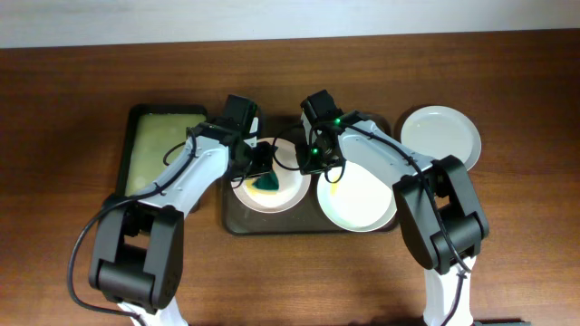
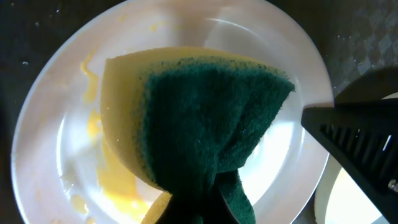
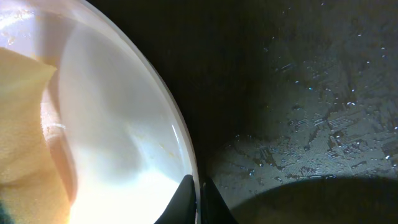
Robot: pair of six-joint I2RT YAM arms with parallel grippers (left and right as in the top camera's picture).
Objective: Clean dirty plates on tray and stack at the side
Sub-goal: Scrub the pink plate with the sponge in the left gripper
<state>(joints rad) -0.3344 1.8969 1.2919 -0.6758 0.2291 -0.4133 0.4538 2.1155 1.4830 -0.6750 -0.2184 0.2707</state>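
My left fingers (image 1: 261,170) are clenched on a folded sponge (image 2: 205,124), soft yellow foam with a coarse dark green scouring face. It is pressed flat into the plate (image 2: 50,124) directly beneath them. That plate is round, shallow, glossy white, and streaked with wet yellow smears (image 2: 93,127) on the side away from my right arm. My right fingers (image 1: 312,165) are pinched on the thin rim of this same plate, one tip inside the rim and one outside. The plate sits in the big dark tray (image 3: 298,93), whose floor beside my right fingers looks matte, finely textured and speckled with water drops. A second plate (image 1: 362,195), equally round and white, lies in the tray just under my right forearm, its edge overhanging the tray's rim. A third plate (image 1: 440,136) rests outside the tray on the brown wooden surface (image 1: 507,263), beyond my right arm. Beyond my left arm lies a narrower tray (image 1: 163,145), black-rimmed with a pale yellow-green lining.
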